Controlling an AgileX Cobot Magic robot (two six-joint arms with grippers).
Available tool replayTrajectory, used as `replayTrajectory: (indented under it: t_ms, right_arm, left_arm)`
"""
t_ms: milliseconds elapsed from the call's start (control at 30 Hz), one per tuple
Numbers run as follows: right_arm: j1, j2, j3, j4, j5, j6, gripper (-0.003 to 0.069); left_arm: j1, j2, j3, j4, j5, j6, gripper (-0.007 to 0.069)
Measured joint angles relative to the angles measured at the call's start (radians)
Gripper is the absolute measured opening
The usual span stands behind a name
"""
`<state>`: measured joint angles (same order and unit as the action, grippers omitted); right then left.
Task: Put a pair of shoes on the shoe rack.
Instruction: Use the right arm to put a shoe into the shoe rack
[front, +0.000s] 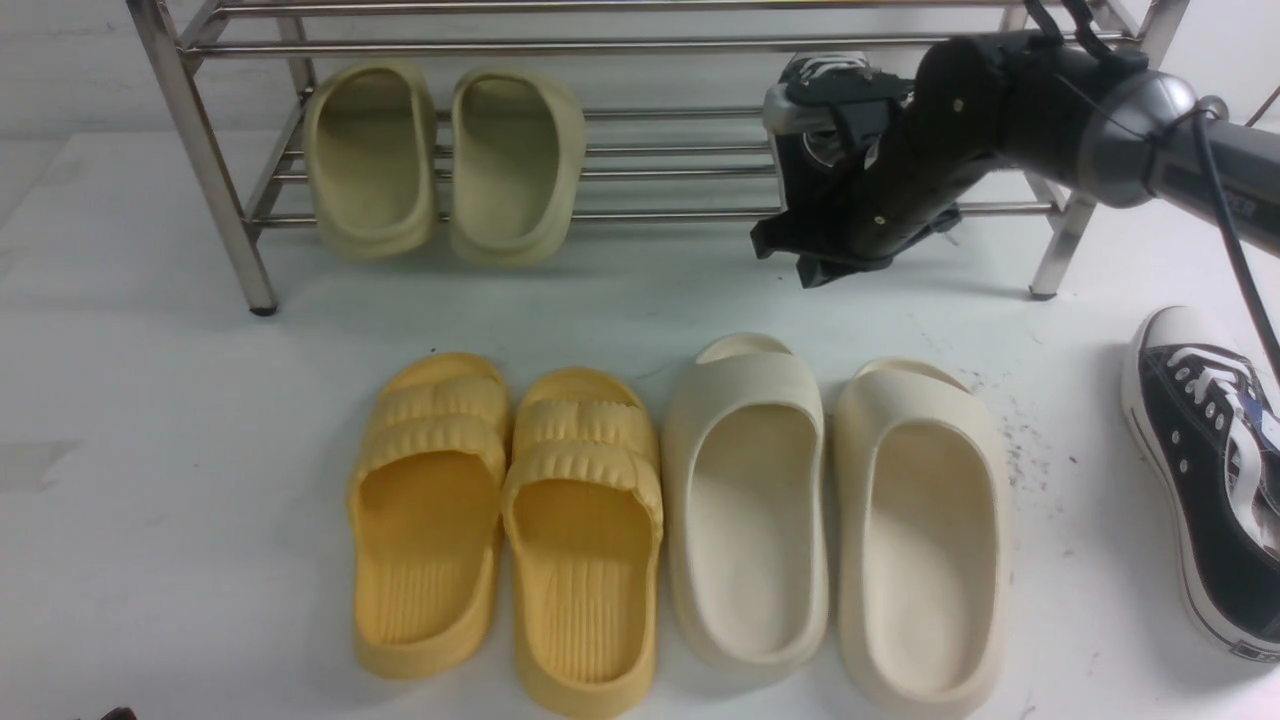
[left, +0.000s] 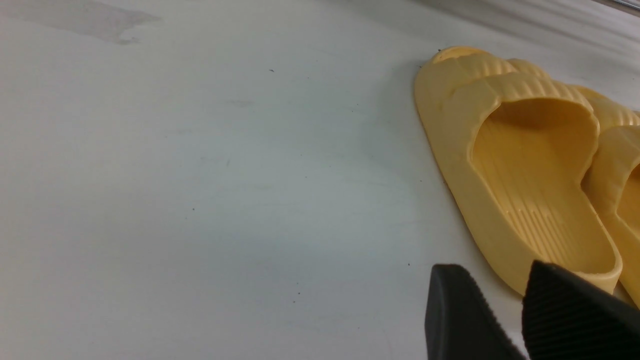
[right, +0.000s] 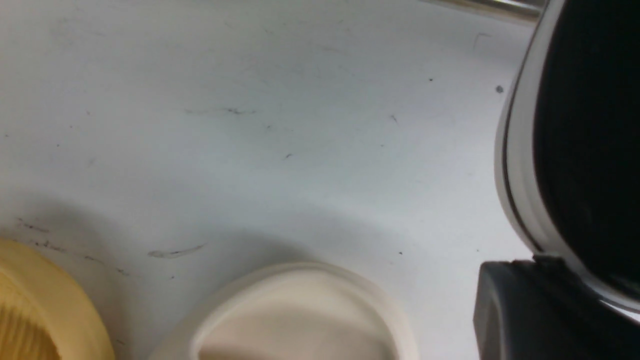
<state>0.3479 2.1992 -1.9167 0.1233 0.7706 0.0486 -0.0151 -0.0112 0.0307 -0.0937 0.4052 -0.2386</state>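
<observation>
White surface (front: 150, 450), sneaker (front: 830, 68) behind right pincer (front: 820, 125)

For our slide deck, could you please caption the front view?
Right hand holds one black sneaker at the shoe rack; the other sneaker lies apart, right of the cream slides.

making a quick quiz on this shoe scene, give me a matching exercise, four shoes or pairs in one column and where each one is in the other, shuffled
1 yellow slippers
2 olive slides
3 lifted sneaker
4 second sneaker

a leaning on the shoe rack's lower bars
b lying flat at the far right
c held up in the jaws near the rack's right end
d just left of the cream slides

Pairs: 1-d, 2-a, 3-c, 4-b
</observation>
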Motion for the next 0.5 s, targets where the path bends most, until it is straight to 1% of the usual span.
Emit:
replayTrajectory:
  t_ms: [167, 333, 500]
  right_arm:
    - [-0.001, -0.008, 0.000, -0.058, 0.014, 0.034, 0.0041]
    - [0.002, -0.035, 0.000, -0.057, 0.066, 0.025, 0.0052]
    - [0.011, -0.115, 0.000, -0.054, 0.163, 0.007, 0.0057]
  left_arm:
    - [0.000, 0.000, 0.000, 0.000, 0.000, 0.000, 0.0223]
    - [0.000, 0.000, 0.000, 0.000, 0.000, 0.000, 0.0229]
    - [0.000, 0.000, 0.000, 0.000, 0.000, 0.000, 0.0234]
